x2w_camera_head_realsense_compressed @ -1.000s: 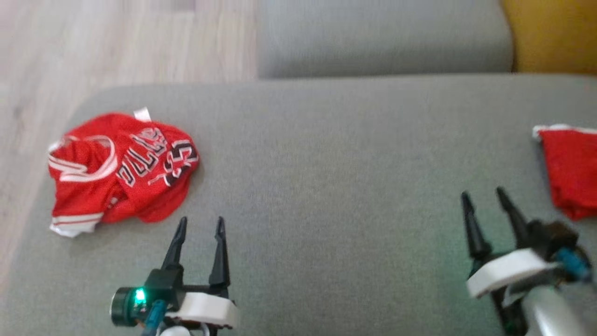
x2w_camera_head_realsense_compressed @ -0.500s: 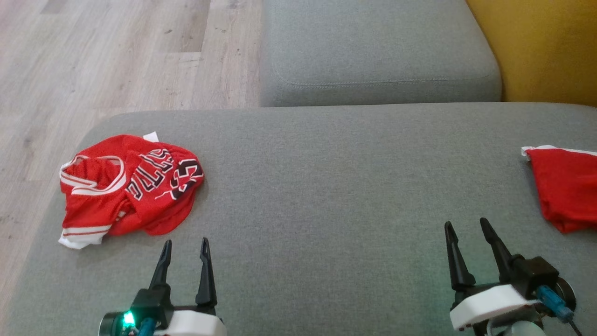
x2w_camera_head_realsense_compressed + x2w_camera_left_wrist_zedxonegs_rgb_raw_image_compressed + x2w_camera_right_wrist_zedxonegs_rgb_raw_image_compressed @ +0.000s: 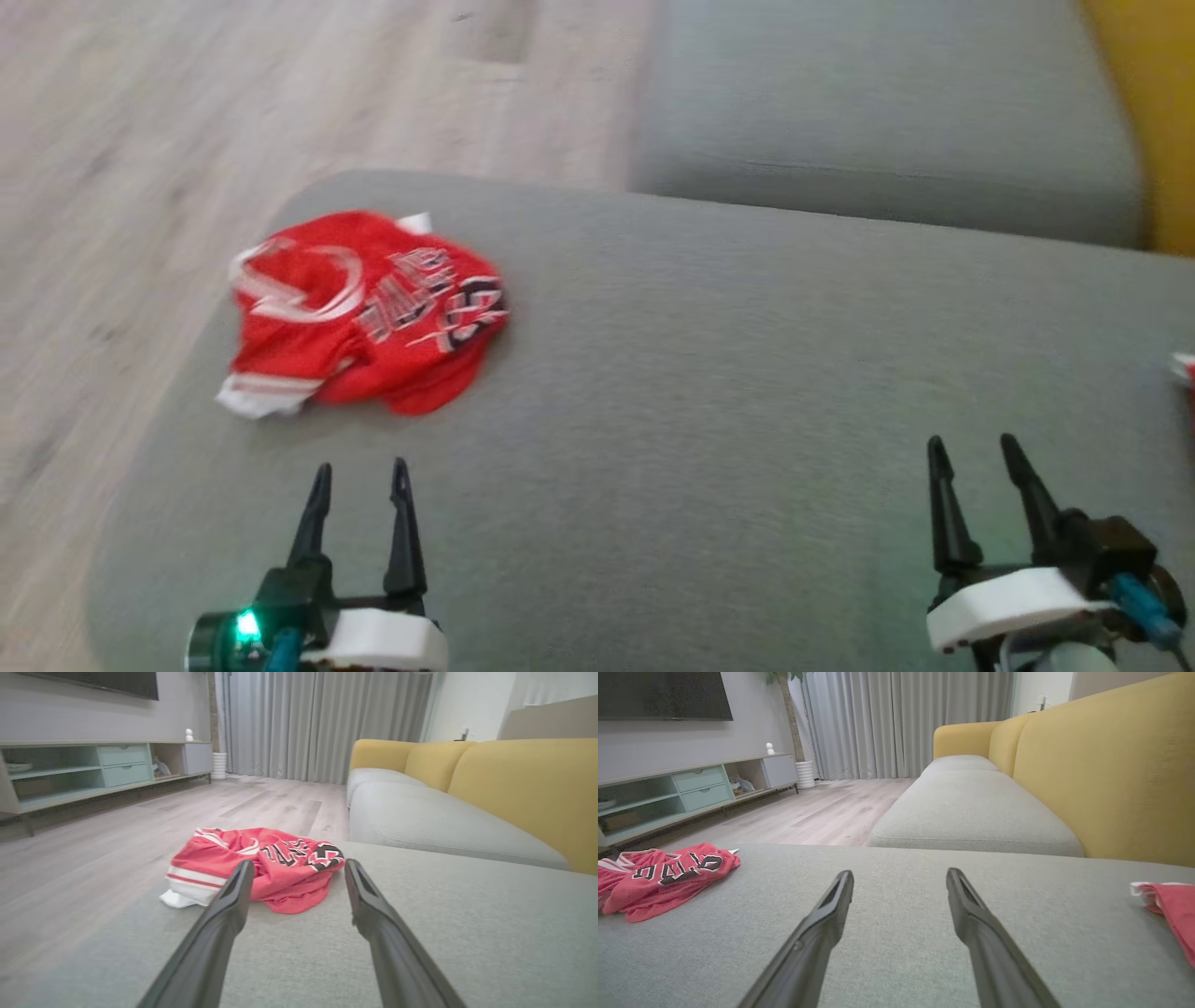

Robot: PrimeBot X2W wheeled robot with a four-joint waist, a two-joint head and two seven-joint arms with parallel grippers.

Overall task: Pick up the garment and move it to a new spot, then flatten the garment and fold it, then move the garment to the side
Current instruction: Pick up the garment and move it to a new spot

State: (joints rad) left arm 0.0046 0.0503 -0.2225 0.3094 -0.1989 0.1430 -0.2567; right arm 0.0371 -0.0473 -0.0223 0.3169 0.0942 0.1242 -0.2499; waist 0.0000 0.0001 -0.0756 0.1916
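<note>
The garment (image 3: pixel 359 313) is a crumpled red jersey with white trim and black lettering, lying near the far left corner of the grey cushion (image 3: pixel 728 392). It also lies ahead of the left fingers in the left wrist view (image 3: pixel 261 868) and at the left edge of the right wrist view (image 3: pixel 663 877). My left gripper (image 3: pixel 362 471) stands open, empty, a short way in front of the garment. My right gripper (image 3: pixel 971 448) is open and empty over bare cushion at the lower right.
A second red cloth (image 3: pixel 1169 905) lies at the cushion's right edge. Another grey seat cushion (image 3: pixel 887 103) and a yellow backrest (image 3: pixel 1101 779) lie beyond. Wooden floor (image 3: pixel 187 140) borders the left side, with a TV cabinet (image 3: pixel 93 770) further off.
The head camera has swung left, so the whole picture shifted right and blurred. Both grippers stay open and the garment lies as before.
</note>
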